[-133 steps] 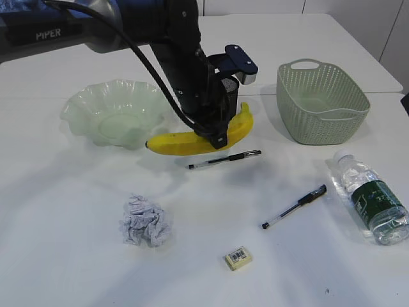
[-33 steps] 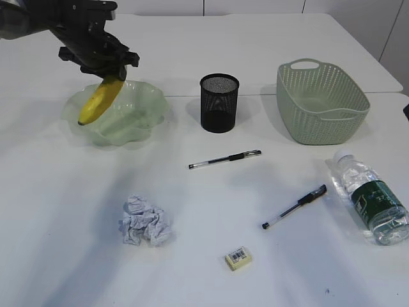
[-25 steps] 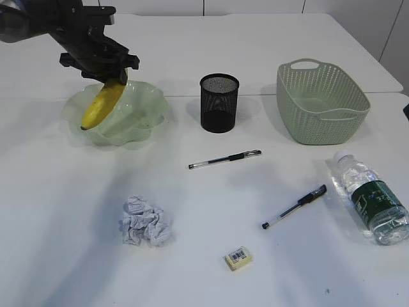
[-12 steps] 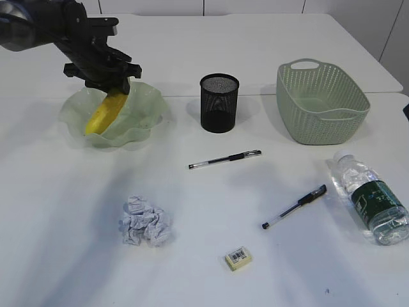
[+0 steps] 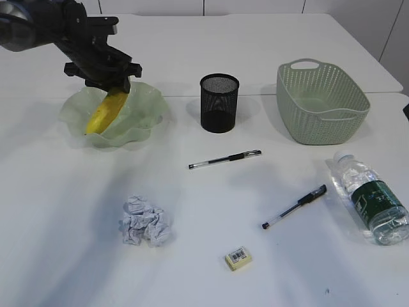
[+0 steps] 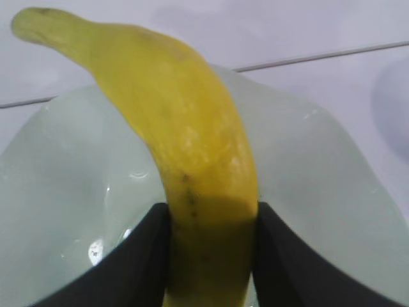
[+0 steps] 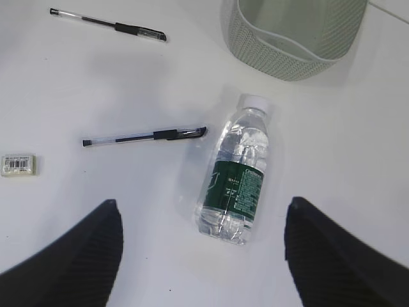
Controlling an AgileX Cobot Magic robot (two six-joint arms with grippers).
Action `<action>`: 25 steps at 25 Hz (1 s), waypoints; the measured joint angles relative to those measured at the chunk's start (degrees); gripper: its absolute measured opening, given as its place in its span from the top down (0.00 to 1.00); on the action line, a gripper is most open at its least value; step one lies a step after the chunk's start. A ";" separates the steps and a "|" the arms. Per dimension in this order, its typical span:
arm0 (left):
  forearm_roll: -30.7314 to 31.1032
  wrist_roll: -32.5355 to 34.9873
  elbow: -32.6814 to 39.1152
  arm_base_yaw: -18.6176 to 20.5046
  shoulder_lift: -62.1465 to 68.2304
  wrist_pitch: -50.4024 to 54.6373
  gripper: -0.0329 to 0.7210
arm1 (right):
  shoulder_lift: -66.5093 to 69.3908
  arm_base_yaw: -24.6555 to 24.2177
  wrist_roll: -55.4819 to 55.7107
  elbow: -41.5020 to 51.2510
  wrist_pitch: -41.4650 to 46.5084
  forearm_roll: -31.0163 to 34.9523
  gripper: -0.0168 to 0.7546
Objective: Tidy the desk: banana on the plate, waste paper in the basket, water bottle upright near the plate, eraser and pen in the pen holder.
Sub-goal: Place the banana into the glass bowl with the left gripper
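The yellow banana [image 5: 102, 115] [image 6: 192, 147] lies slanted in the pale-green plate [image 5: 147, 105] [image 6: 64, 179] at the back left, its lower end down in the dish. My left gripper [image 5: 115, 86] [image 6: 213, 214] is shut on its upper end, a black finger pressed on each side. My right gripper [image 7: 203, 203] hangs open above the water bottle [image 5: 374, 201] [image 7: 235, 173], which lies on its side at the right. Two pens [image 5: 225, 159] [image 5: 295, 206], the eraser [image 5: 238, 258] and the waste paper [image 5: 146, 221] lie loose on the desk.
The black mesh pen holder [image 5: 219, 105] stands at the back centre. The sage-green basket [image 5: 319, 105] [image 7: 287, 45] sits at the back right, just beyond the bottle's cap. The eraser [image 7: 20, 164] is far left in the right wrist view.
Over the last second my left gripper has lowered the banana from above the plate down into it. Since half a second ago it has barely moved. Everything else lies as before.
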 joint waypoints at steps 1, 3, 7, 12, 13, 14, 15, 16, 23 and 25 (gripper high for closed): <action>0.00 0.00 0.00 0.00 0.00 0.00 0.59 | 0.00 0.00 0.00 0.00 0.00 0.00 0.22; 0.00 0.00 0.00 0.00 0.00 -0.23 0.59 | 0.00 0.00 0.00 0.00 0.00 0.00 0.22; 0.00 0.00 0.00 0.00 0.00 -0.65 0.59 | 0.00 0.00 0.00 0.00 0.00 0.00 0.22; 0.00 0.00 0.00 0.00 0.00 -0.92 0.57 | 0.00 0.00 0.12 0.00 0.00 0.00 0.22; 0.00 0.00 0.00 0.00 0.00 -0.92 0.57 | 0.00 0.00 0.12 0.00 0.00 0.00 0.22; 0.00 0.00 0.00 0.00 0.00 -0.92 0.57 | 0.00 0.00 0.12 0.00 0.00 0.00 0.22; 0.00 0.00 0.00 0.00 0.00 -0.92 0.57 | 0.00 0.00 0.12 0.00 0.00 0.00 0.22; 0.00 0.00 0.00 0.00 0.00 -0.92 0.57 | 0.00 0.00 0.12 0.00 0.00 0.00 0.22; 0.00 0.00 0.00 0.00 0.00 -1.06 0.57 | 0.00 0.00 0.12 0.00 0.00 0.00 0.22; 0.48 0.00 0.00 0.00 0.00 -1.06 0.57 | 0.00 0.00 0.12 0.00 0.00 0.00 0.22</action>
